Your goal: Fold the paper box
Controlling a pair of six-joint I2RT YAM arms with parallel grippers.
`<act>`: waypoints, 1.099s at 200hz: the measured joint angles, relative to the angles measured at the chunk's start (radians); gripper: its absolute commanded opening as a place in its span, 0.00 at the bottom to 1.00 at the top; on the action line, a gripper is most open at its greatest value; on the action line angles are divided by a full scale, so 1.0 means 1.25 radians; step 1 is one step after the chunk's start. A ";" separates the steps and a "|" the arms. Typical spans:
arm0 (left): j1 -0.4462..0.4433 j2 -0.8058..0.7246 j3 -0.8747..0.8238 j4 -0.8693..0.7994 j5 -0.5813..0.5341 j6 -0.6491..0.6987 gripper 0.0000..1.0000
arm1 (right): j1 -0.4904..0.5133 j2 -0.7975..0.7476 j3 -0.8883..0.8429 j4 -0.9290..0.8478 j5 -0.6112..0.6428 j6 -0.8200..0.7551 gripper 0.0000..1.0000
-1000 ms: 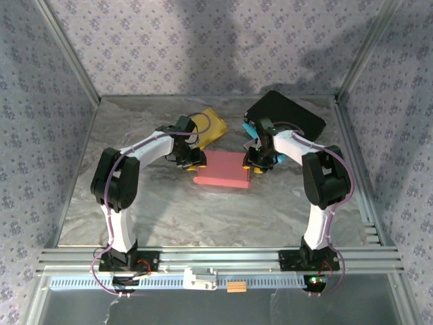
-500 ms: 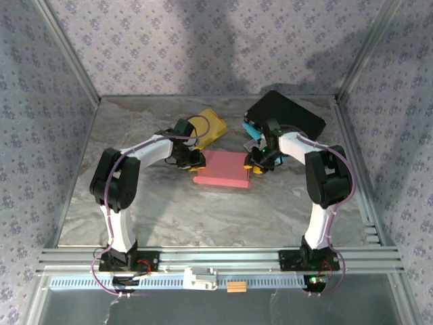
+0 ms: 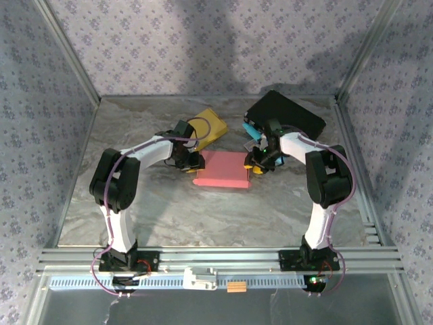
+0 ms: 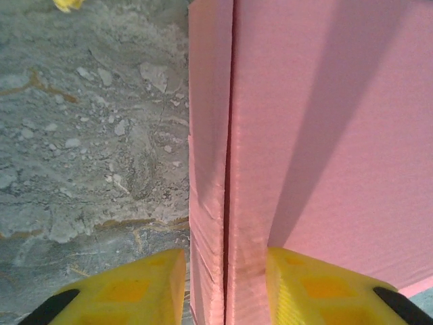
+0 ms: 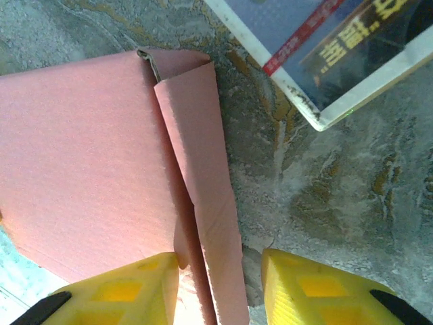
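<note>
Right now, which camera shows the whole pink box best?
The top view. It takes in the whole box lying flat on the table. The left wrist view is close up on one folded edge, and the right wrist view is close up on a loose flap.

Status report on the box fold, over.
Left gripper astride left wall of pink paper box. Right gripper open, astride right flap. Yellow box and black box close behind, not blocking.
</note>
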 measured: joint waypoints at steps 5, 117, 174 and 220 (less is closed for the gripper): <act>0.000 0.000 -0.004 0.005 0.003 0.000 0.32 | 0.000 0.000 -0.002 0.001 0.000 -0.002 0.42; 0.051 -0.076 -0.169 0.186 0.096 -0.007 0.11 | -0.059 -0.042 -0.156 0.224 -0.177 -0.049 0.70; 0.085 -0.087 -0.219 0.252 0.157 -0.007 0.08 | -0.059 -0.019 -0.176 0.350 -0.323 -0.028 0.71; 0.112 -0.110 -0.278 0.320 0.184 -0.026 0.08 | -0.046 -0.013 -0.199 0.379 -0.328 -0.015 0.71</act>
